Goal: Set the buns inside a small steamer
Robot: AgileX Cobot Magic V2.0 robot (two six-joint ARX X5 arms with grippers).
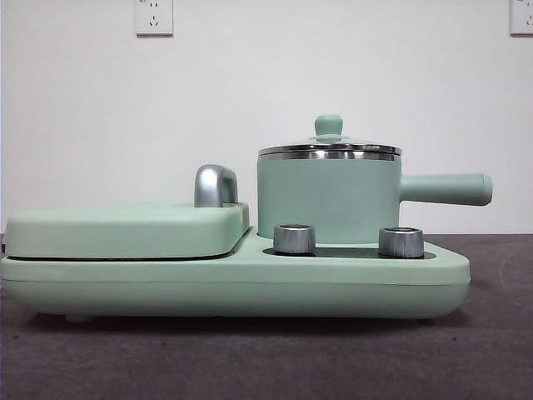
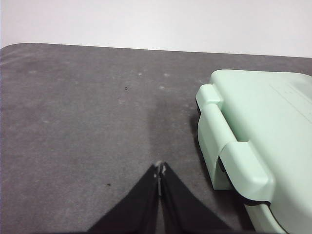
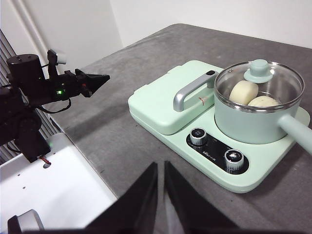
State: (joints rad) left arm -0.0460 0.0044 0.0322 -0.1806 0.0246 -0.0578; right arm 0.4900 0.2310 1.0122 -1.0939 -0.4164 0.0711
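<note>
The small steamer [image 1: 329, 196] stands on the right half of the mint-green cooker base [image 1: 233, 279], its long handle [image 1: 445, 189] pointing right and its glass lid with the green knob [image 1: 328, 127] on. In the right wrist view, two pale buns [image 3: 243, 91] [image 3: 263, 101] lie inside the steamer [image 3: 253, 119], seen through the lid. My right gripper [image 3: 160, 166] is shut and empty, high above the table in front of the cooker. My left gripper [image 2: 159, 168] is shut and empty over bare table beside the griddle. It also shows in the right wrist view [image 3: 95, 78]. Neither gripper shows in the front view.
The flat hinged griddle [image 1: 125, 229] with a steel handle [image 1: 215, 185] fills the cooker's left half. Two steel dials [image 1: 294, 238] [image 1: 400, 242] sit on the cooker's front. A white platform [image 3: 53, 190] lies off the table's edge by the left arm.
</note>
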